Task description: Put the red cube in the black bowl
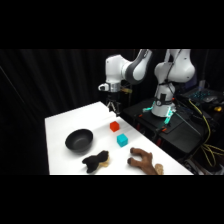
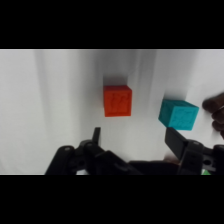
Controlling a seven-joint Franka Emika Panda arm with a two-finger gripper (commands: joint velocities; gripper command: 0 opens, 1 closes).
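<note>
The red cube (image 1: 115,126) sits on the white table (image 1: 65,122), right of the black bowl (image 1: 79,140). In the wrist view the red cube (image 2: 117,100) lies just beyond the gap between the two fingers. My gripper (image 1: 112,107) hangs above the table's far edge, a little behind and above the cube. The gripper (image 2: 134,140) is open, with nothing between its fingers. The bowl holds nothing.
A teal cube (image 1: 122,140) (image 2: 178,114) lies close to the red one, toward the front right. A black lumpy plush (image 1: 96,161) sits in front of the bowl. A brown plush (image 1: 144,161) lies at the front right. Cables and a black box crowd the right side.
</note>
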